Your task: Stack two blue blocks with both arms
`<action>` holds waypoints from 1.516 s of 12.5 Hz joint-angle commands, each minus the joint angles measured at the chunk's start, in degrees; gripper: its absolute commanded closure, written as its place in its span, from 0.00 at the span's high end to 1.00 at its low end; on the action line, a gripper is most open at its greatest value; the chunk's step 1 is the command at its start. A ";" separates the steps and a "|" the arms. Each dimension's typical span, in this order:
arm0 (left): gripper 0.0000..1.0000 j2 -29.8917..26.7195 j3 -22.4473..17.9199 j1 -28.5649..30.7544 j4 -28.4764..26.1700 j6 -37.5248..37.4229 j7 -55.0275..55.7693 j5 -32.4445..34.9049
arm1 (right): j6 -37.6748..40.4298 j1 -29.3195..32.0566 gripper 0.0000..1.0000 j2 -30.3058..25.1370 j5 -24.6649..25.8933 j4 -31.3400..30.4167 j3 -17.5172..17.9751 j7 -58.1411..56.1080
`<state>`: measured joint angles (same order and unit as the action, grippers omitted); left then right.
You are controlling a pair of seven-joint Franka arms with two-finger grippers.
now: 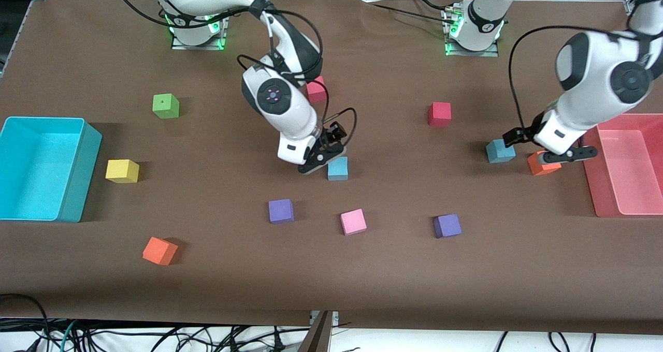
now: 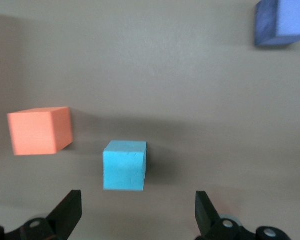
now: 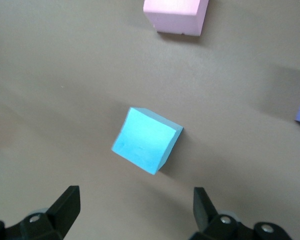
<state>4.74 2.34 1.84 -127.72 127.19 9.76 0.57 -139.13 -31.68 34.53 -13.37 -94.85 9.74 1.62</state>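
Two blue blocks well apart, brown table

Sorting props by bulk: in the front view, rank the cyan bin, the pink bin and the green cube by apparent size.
1. cyan bin
2. pink bin, though it is cut off by the frame edge, so this order is unsure
3. green cube, clearly smallest

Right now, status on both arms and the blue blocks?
Left gripper open over a blue block. Right gripper open over the other blue block. Neither block held, both on the table. Orange cube beside the left gripper's block.
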 commanded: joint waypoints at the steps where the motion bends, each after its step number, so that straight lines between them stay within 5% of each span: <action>1: 1.00 2.10 -0.32 0.09 -2.97 4.45 -1.06 0.75 | -12.97 0.83 1.00 -3.51 -5.69 -12.10 0.80 -9.15; 5: 1.00 4.91 -0.32 1.76 -8.16 13.34 -1.15 4.44 | -14.50 1.79 1.00 -3.94 -22.44 -15.10 0.80 -30.75; 10: 1.00 9.14 -0.41 2.29 -8.24 16.94 -1.15 4.53 | -14.94 1.79 1.00 -3.42 -53.38 -16.51 0.72 -64.14; 16: 0.98 11.95 -0.58 3.17 -8.24 19.50 -5.72 4.44 | -19.16 1.53 1.00 -0.78 -78.87 -16.60 0.80 -100.25; 17: 0.83 12.22 -0.58 3.17 -8.24 19.50 -5.72 4.44 | -19.08 1.53 1.00 -0.35 -83.71 -16.51 0.80 -106.41; 19: 0.24 12.22 -0.58 3.08 -8.16 19.06 -5.54 4.44 | -18.90 1.36 1.00 0.97 -92.33 -16.16 0.80 -116.19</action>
<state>16.75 1.61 4.49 -136.07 146.14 4.97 3.56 -157.14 -30.51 34.72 -99.78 -111.06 9.74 -106.77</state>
